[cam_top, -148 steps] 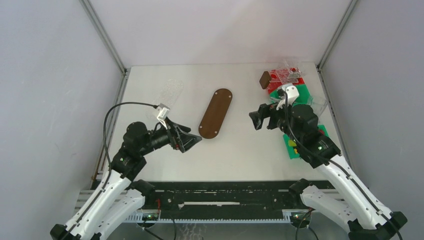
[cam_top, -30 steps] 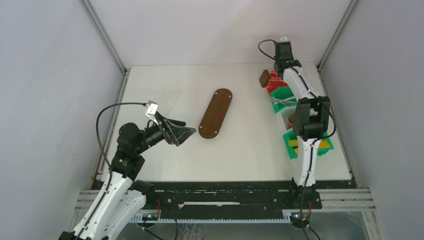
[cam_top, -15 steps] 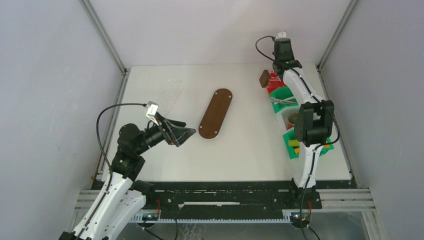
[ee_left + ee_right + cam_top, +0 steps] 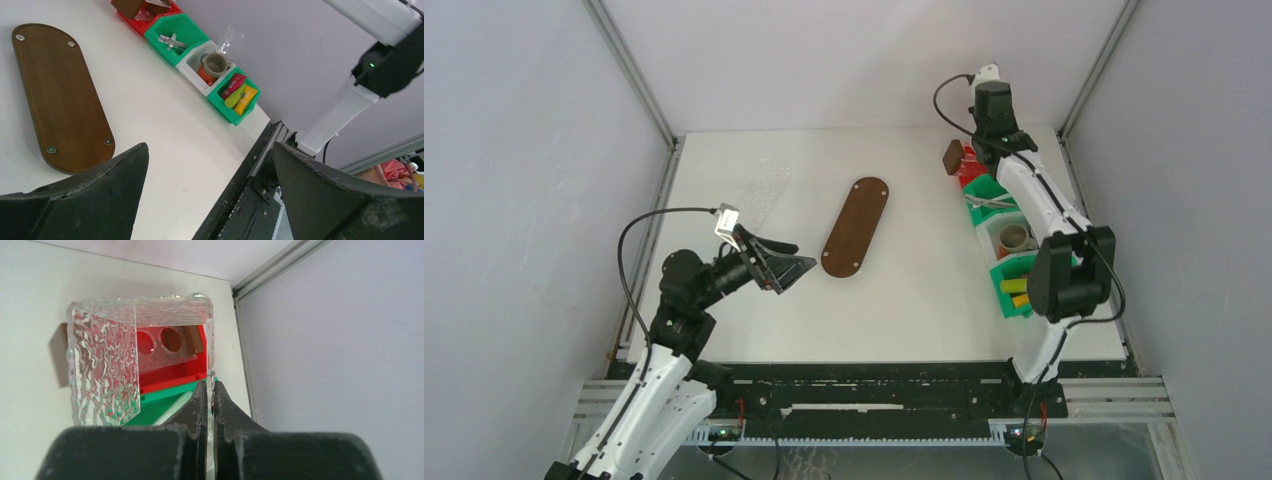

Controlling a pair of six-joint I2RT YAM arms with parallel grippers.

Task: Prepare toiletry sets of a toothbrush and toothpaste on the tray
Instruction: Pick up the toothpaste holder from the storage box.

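Right wrist: right claw [image 4: 210, 386] clamped on clear tray [image 4: 102, 365] rim; I lift straight, clearing red bin [image 4: 136, 24] below; left claw [image 4: 210, 150] open.

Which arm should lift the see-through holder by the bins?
Right: the right gripper is shut on the clear holder; the left gripper hangs open far off, near the brown tray.

The tray [image 4: 855, 227] lies left of the row of bins [image 4: 997, 290], whose nearest holds the toothpaste [image 4: 233, 86].

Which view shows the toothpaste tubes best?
Left wrist: the toothpaste tubes lie clearly in the end green bin. Top external shows them only as small coloured specks; right wrist does not show them.
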